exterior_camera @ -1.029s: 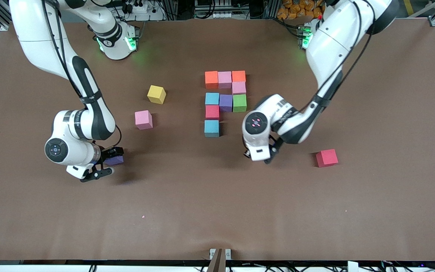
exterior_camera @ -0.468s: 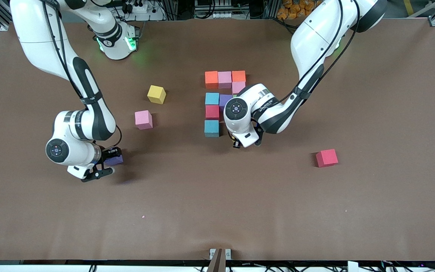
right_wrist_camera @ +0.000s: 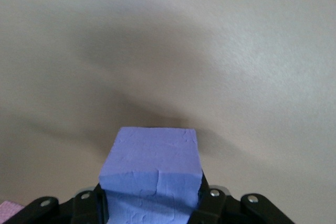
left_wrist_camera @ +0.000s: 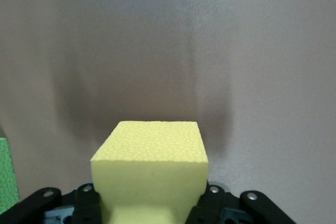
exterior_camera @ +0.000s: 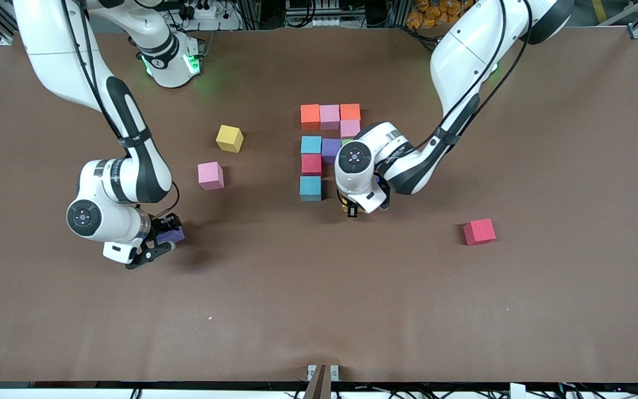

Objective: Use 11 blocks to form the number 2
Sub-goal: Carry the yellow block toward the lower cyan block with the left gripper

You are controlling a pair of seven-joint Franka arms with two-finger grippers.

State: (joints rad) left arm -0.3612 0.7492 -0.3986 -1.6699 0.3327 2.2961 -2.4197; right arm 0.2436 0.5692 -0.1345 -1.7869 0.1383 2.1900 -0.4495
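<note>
Number 2 [exterior_camera: 330,149]: we see nine abutting cubes, unfinished, on the surface [exterior_camera: 319,310].
Left gripper [exterior_camera: 353,209]: clamped on a yellow block [left_wrist_camera: 149,174], just beside the light blue cube [exterior_camera: 310,188] at the digit's near end.
Right gripper [exterior_camera: 165,239]: clamped on a purple block [right_wrist_camera: 152,169] toward the right arm's end.
Loose blocks: yellow cube [exterior_camera: 229,138] and pink cube [exterior_camera: 210,175] lie between the grippers; red cube [exterior_camera: 479,231] well apart from the left gripper.

table [exterior_camera: 319,310]: brown mat | small pink speck [exterior_camera: 209,318]: near front edge
</note>
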